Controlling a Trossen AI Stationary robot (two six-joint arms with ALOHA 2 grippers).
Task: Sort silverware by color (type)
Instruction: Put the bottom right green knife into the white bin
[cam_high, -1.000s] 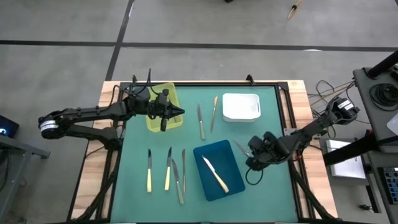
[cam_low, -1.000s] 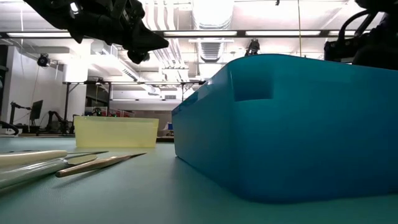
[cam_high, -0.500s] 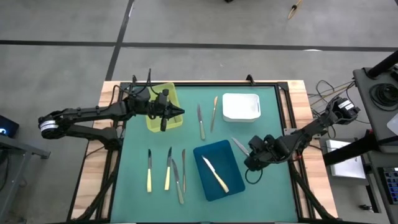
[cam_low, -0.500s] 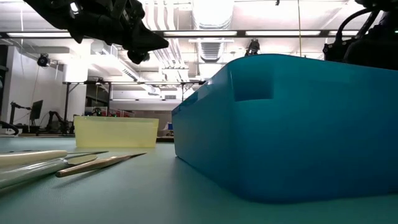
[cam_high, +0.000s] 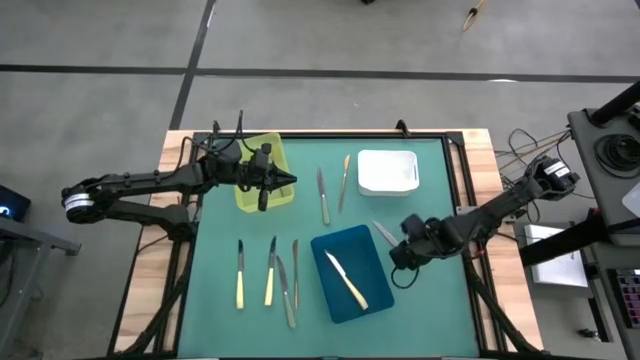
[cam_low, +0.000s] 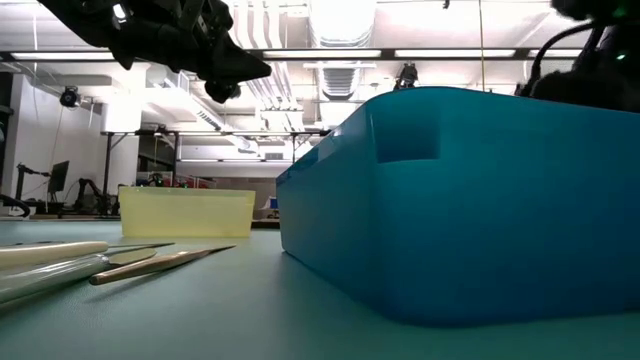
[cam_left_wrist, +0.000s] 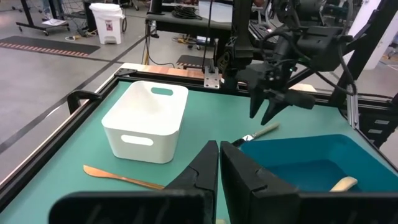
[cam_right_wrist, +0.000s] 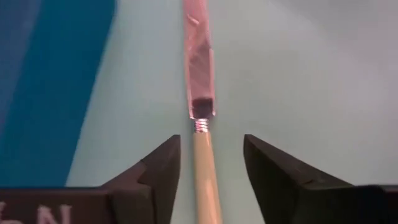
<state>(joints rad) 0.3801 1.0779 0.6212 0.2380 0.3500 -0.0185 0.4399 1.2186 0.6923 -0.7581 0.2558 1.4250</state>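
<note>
My right gripper (cam_right_wrist: 210, 163) points down, open, just right of the blue tray (cam_high: 372, 290). Its fingers stand on either side of the cream handle (cam_right_wrist: 205, 177) of a silver-bladed knife (cam_high: 383, 233) that lies flat on the green mat, with a gap on each side. Another cream-handled knife (cam_high: 346, 280) lies in the blue tray. My left gripper (cam_left_wrist: 218, 167) is shut on nothing and hovers at the yellow tray's (cam_high: 262, 170) right edge. More silverware lies on the mat: a silver knife (cam_high: 323, 195), a gold one (cam_high: 343, 182) and several (cam_high: 270, 272) at the near left.
A white tray (cam_high: 387, 172) stands at the far right of the mat, a little beyond my right gripper. The blue tray's wall (cam_low: 460, 200) fills the low view, with the yellow tray (cam_low: 185, 212) behind it. Bare mat lies right of the knife.
My right gripper has rolled about its own pointing line above the knife beside the blue tray, staying at the same spot. The knife lies at the same place on the mat.
</note>
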